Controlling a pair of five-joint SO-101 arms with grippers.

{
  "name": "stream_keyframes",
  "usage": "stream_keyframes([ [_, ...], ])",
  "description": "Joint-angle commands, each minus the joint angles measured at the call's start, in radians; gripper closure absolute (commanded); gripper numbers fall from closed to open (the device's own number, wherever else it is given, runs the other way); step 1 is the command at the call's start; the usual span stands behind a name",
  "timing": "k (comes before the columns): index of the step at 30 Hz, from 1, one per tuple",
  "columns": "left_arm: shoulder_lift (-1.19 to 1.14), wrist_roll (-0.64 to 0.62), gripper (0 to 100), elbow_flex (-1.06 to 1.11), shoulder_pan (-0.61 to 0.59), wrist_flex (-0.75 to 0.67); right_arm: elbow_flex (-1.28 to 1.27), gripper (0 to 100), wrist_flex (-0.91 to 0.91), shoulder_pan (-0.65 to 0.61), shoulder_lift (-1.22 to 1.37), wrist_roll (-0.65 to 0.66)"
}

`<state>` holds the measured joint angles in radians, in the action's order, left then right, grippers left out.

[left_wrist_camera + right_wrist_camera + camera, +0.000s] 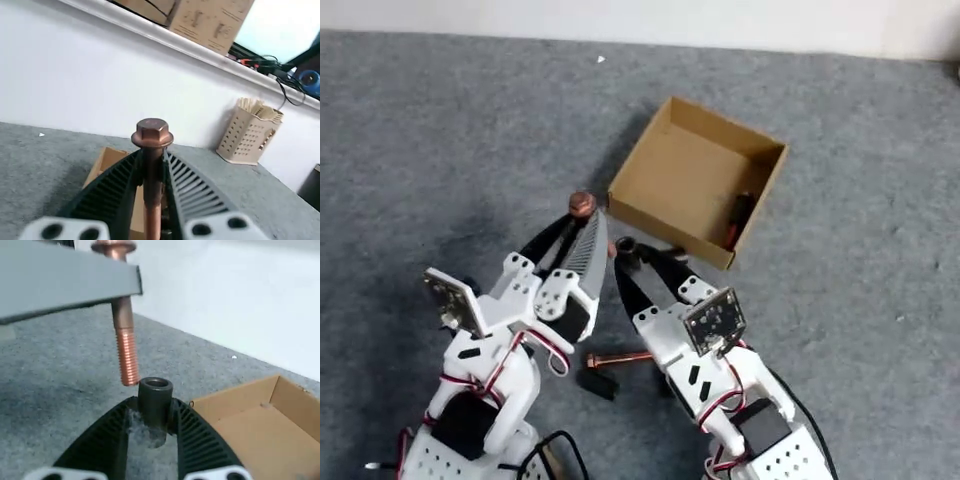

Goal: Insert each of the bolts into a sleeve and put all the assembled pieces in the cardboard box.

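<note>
We hold both parts just outside the cardboard box [665, 225], in front of the wall that faces the arms. The left gripper [584, 228] is clamped on the shank of a copper bolt [152, 134], which stands upright with its hex head on top and its threaded end pointing down. The right gripper [155, 412] is clamped around a black sleeve [155, 400], also upright, with its open mouth facing up.

Everything turns on the bolt tip and that mouth. From the right wrist view, the tip hangs just above the sleeve's rim but off to one side of the bore, not over it. The two long axes run about parallel. We judge that a small sideways shift must come first, then a straight drop, and either arm is near enough to make it.

Farther from the box, between the two arm bases, a second bolt [620, 358] lies flat on the grey surface [440, 150], with a dark piece [600, 383] just beside it. Inside the box, against its right-hand wall, lies a dark item [740, 215] that we take for a finished assembly.

We see no writing on the bolts, sleeve or box. The cartons [210, 20] on the ledge behind carry print that we cannot read.
</note>
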<state>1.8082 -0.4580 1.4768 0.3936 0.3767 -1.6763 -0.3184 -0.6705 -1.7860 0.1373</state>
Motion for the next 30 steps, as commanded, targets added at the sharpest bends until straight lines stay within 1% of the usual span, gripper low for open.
stream_keyframes([
  [1, 0.018, 0.032, 100, -0.027, 0.062, -0.038, -0.116, 99.3, -0.015, -0.012, -0.027, 0.011],
  [6, 0.018, 0.031, 100, -0.067, 0.07, -0.046, -0.116, 99.3, -0.027, -0.013, -0.027, 0.011],
  [15, 0.018, 0.032, 100, -0.022, 0.09, -0.054, -0.116, 99.3, -0.025, -0.015, -0.036, 0.012],
  [21, 0.018, 0.038, 100, 0.039, 0.082, -0.196, -0.116, 99.3, -0.025, -0.015, -0.036, 0.012],
  [24, 0.018, 0.103, 100, 0.09, 0.082, -0.256, -0.116, 99.3, -0.025, -0.015, -0.036, 0.012],
  [30, 0.018, 0.123, 100, 0.137, 0.084, -0.279, -0.116, 99.3, -0.024, -0.015, -0.036, 0.012],
])
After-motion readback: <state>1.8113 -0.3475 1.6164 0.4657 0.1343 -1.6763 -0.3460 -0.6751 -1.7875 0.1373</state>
